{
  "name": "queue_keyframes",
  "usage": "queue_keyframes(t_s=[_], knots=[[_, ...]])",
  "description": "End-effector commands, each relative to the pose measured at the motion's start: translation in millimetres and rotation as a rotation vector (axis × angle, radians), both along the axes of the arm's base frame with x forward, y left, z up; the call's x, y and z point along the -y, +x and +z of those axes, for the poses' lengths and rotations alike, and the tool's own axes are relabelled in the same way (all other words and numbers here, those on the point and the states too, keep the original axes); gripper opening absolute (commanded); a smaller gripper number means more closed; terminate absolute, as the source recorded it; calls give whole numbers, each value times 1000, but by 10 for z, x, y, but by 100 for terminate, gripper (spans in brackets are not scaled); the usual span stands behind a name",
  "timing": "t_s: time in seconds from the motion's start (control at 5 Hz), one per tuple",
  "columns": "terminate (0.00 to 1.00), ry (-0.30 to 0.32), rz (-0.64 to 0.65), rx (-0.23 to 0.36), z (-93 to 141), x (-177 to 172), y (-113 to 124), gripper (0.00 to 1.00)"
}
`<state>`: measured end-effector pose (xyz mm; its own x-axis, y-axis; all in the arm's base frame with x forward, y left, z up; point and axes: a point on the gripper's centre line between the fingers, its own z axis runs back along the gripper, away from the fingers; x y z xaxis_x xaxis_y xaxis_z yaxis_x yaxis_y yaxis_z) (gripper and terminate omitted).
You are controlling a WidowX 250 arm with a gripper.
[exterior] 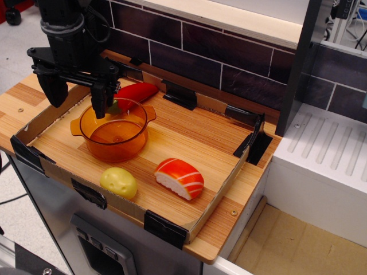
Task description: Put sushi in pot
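Observation:
The sushi (179, 178), orange with white stripes over a white rice base, lies on the wooden tray floor near the front edge. The translucent orange pot (114, 130) stands upright at the tray's left, with nothing inside it. My gripper (77, 95) hangs at the back left, over the pot's far left rim. It is open and holds nothing: one finger is left of the pot, the other is at the pot's back rim. The sushi is well to the right and in front of the gripper.
A yellow potato-like lump (118, 182) lies in front of the pot. A red pepper (136, 91) lies behind the pot. A low cardboard wall (221, 195) with black clips rims the tray. A brick wall rises behind, and a white ribbed sink surface (330, 154) is at right.

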<state>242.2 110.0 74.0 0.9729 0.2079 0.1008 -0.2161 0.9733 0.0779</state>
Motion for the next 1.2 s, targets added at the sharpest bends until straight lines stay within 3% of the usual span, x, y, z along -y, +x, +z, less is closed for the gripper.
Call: queue_keyframes(t_s=[0.0, 0.4, 0.6, 0.8, 1.0], knots=[[0, 0, 0, 0, 0, 0, 0, 100], [0, -143, 263, 16, 175, 259, -19, 100], [0, -159, 394, 17, 168, 479, -34, 100], [0, -117, 645, 13, 82, 857, -45, 100], [0, -122, 875, -21, 9, 1086, -56, 100]])
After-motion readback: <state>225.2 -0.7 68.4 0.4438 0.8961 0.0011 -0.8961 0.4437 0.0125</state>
